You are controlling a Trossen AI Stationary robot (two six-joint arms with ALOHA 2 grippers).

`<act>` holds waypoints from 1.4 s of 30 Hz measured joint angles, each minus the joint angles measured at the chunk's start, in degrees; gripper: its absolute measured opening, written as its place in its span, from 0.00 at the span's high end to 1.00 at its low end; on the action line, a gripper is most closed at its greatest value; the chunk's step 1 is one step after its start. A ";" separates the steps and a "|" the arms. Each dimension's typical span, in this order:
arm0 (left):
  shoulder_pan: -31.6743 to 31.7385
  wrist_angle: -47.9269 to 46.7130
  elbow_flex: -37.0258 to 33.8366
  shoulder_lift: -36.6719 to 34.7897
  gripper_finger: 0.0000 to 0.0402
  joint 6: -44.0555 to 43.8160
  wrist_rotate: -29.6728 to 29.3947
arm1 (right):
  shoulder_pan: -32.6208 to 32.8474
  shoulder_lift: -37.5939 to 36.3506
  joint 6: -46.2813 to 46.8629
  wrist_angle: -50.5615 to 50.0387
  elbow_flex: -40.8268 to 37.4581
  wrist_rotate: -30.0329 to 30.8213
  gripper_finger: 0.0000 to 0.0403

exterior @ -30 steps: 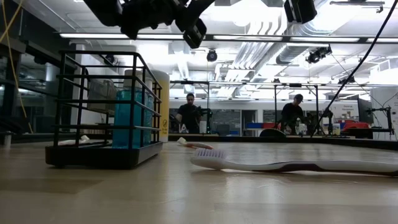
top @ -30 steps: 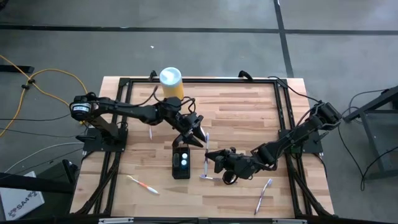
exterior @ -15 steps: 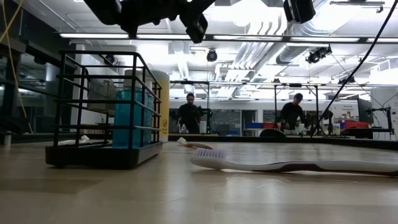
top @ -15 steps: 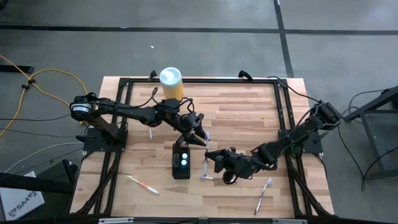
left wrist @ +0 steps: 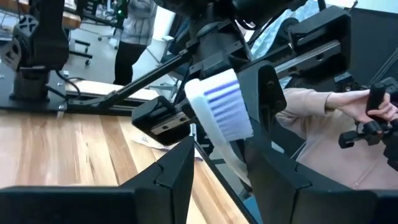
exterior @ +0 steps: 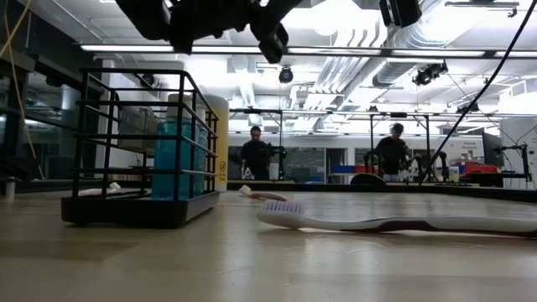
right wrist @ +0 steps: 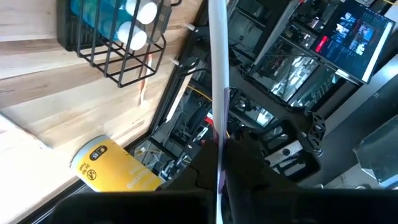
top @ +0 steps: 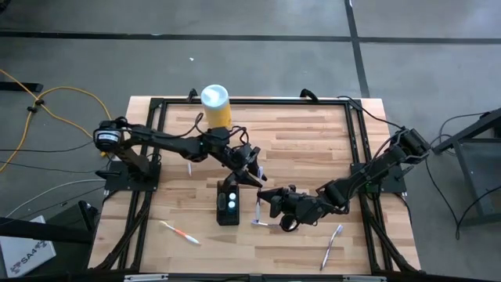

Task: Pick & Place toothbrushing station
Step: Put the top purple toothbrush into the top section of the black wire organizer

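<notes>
Slightly shifted, left pincer (top: 249, 166) is part open around a toothbrush's head; right pincer (top: 270, 202), pressed together, grips that same toothbrush. Wire toothbrushing station (top: 228, 201): light, rigid; grasp its rim.

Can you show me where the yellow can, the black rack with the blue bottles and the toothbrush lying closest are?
Yellow can (top: 216, 107): high view, on its white lid.
Black rack (exterior: 134, 211): low view, on its base.
Toothbrush (exterior: 394, 224): low view, on its handle.
</notes>
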 joint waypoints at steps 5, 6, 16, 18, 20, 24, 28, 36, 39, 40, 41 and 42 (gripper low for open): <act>0.23 1.07 0.20 0.58 0.66 -0.19 -0.02 | 0.00 0.00 0.61 -0.28 0.00 1.04 0.99; 0.28 1.43 0.19 0.58 0.66 -0.18 -0.03 | 0.00 0.00 0.90 -0.47 0.00 1.20 0.99; 1.84 2.95 0.18 0.58 0.66 -3.49 1.07 | 0.13 0.00 1.63 -1.33 0.00 1.35 0.99; 1.87 2.96 0.18 0.58 0.66 -3.58 1.07 | 0.13 0.00 1.82 -1.33 0.00 1.44 0.99; 1.82 2.89 0.18 0.58 0.66 -3.58 1.09 | 0.13 0.00 1.83 -1.33 0.00 1.49 0.99; 1.46 2.88 0.18 0.58 0.67 -3.58 1.07 | 0.11 0.00 1.66 -1.33 0.00 1.42 0.99; 1.38 2.88 0.18 0.58 0.71 -3.56 1.04 | 0.02 0.00 1.61 -1.33 0.00 1.33 0.99; 1.38 2.88 0.18 0.58 0.85 -3.54 1.01 | 0.00 0.00 1.48 -1.33 0.00 1.33 0.99; 1.38 2.90 0.18 0.58 0.93 -3.85 1.11 | 0.00 0.00 1.16 -1.74 -0.02 1.31 0.99; 1.36 2.91 0.18 0.58 0.96 -4.02 1.22 | 0.00 0.00 1.03 -1.81 -0.06 1.28 0.99; 1.36 2.92 0.18 0.58 0.97 -4.04 1.23 | 0.00 0.00 0.96 -1.81 -0.07 1.28 0.99; 1.36 2.94 0.18 0.58 0.97 -4.04 1.25 | 0.00 0.00 1.00 -1.79 -0.07 1.28 0.99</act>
